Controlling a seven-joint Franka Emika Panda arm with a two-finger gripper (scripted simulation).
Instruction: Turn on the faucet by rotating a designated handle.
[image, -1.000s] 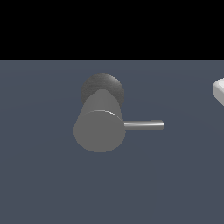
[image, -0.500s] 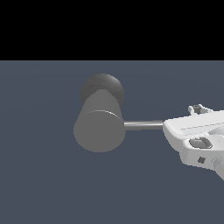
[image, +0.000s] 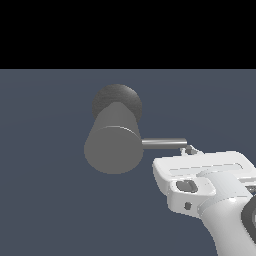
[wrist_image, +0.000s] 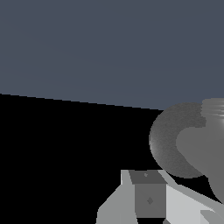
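The faucet (image: 112, 145) is a thick matte-grey cylinder with its flat round end towards the exterior view and a darker rounded base (image: 117, 102) behind it. The handle (image: 164, 143) is a thin shiny rod sticking out towards the exterior view's right. My white gripper (image: 190, 149) is at the lower right, its fingertips just under the rod's free tip; whether they touch is unclear. The hand's body hides most of the fingers. In the wrist view the faucet (wrist_image: 175, 140) lies close ahead of a grey finger (wrist_image: 148, 199); the handle does not show there.
A flat blue-grey floor (image: 50, 200) surrounds the faucet, with black background beyond it. My white wrist and arm (image: 230, 220) fill the exterior view's lower right corner.
My gripper came in from the exterior view's right, moved left and lower, and now sits under the rod's tip. The faucet and handle have not visibly moved.
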